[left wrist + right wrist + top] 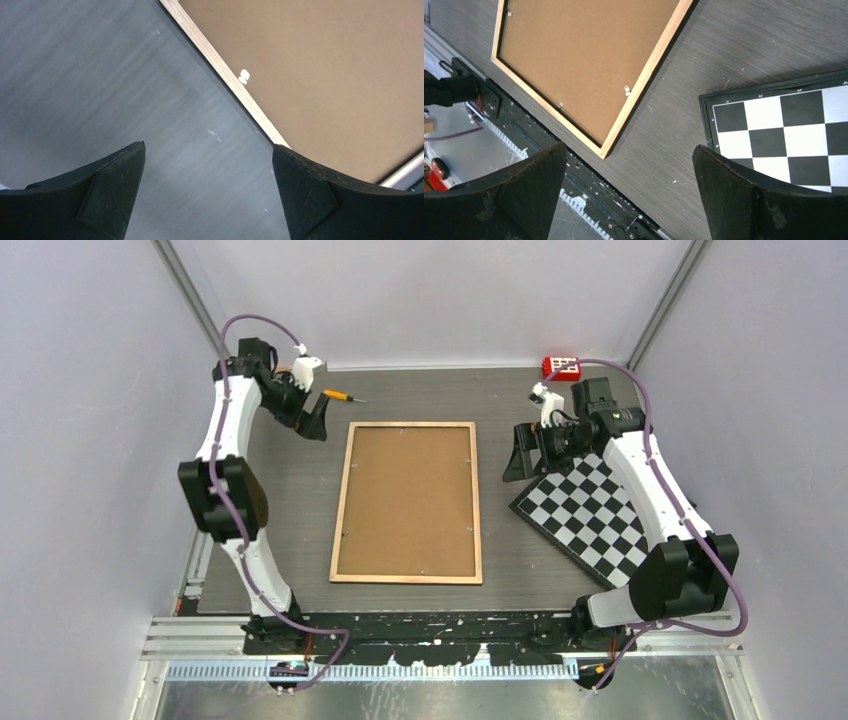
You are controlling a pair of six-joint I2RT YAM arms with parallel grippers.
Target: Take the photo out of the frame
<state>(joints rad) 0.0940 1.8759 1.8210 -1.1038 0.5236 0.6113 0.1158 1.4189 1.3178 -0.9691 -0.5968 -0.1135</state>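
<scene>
Released, left claw (316, 426) and right claw (522, 458) flank the face-down frame (341, 502) at centre; missing its tabs (244, 76) could shove the frame into the checkerboard (590, 515), lower right.

This looks like a robotics lab test cell, not a home or a shop. Plain pale walls (430, 300) close in the dark grey counter (510, 570) on three sides. The left arm (232, 440) and the right arm (650, 490) are bolted at its near edge beside metal rails (200, 638), and purple cables (612, 365) run along them. A black-and-white checkerboard (590, 515) lies on the counter.
</scene>
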